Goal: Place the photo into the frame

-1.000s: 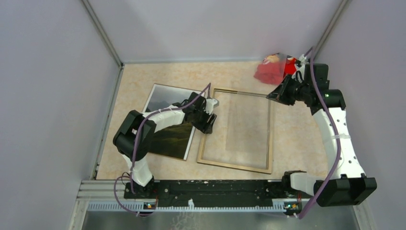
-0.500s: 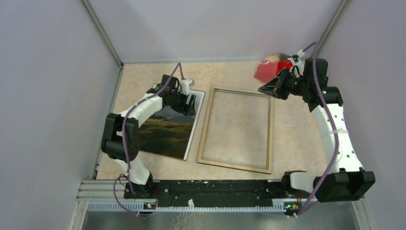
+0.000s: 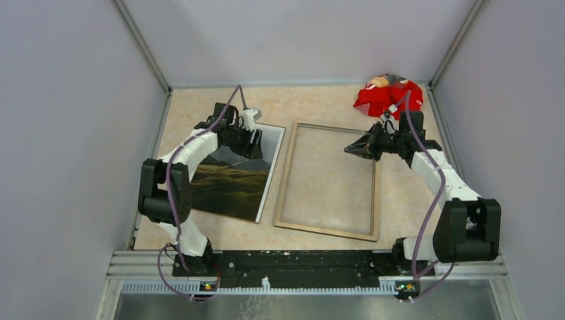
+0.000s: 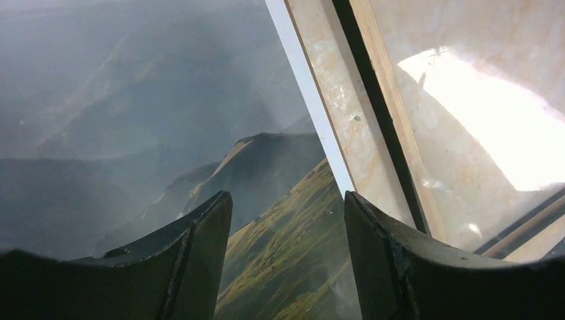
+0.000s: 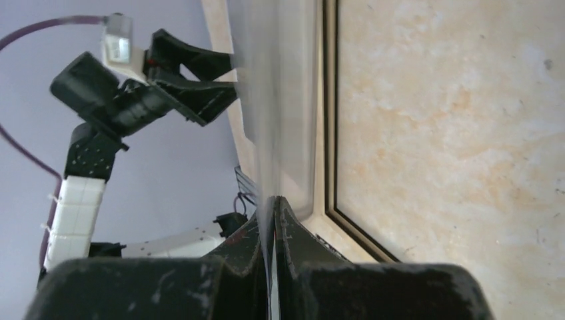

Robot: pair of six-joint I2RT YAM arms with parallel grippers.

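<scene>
The photo (image 3: 233,180) lies face up on the table at the left, misty mountains at its far end. The frame (image 3: 375,193) lies to its right, tan wood side up. My left gripper (image 3: 251,139) hovers open over the photo's far right corner. In the left wrist view its jaws (image 4: 286,207) stand apart above the photo (image 4: 133,133), with the frame's edge (image 4: 383,100) to the right. My right gripper (image 3: 353,147) is over the frame's far right part, shut on a thin clear sheet (image 5: 280,100) seen edge-on between the jaws (image 5: 274,207), beside the frame rail (image 5: 328,133).
A red crumpled bag (image 3: 388,97) lies at the back right corner. Grey walls close in the table at the left, back and right. The black arm rail (image 3: 293,261) runs along the near edge. My left gripper also shows in the right wrist view (image 5: 200,87).
My left gripper left the frame's left edge and moved back-left to the photo's far corner. My right gripper came down and left over the frame with the clear sheet.
</scene>
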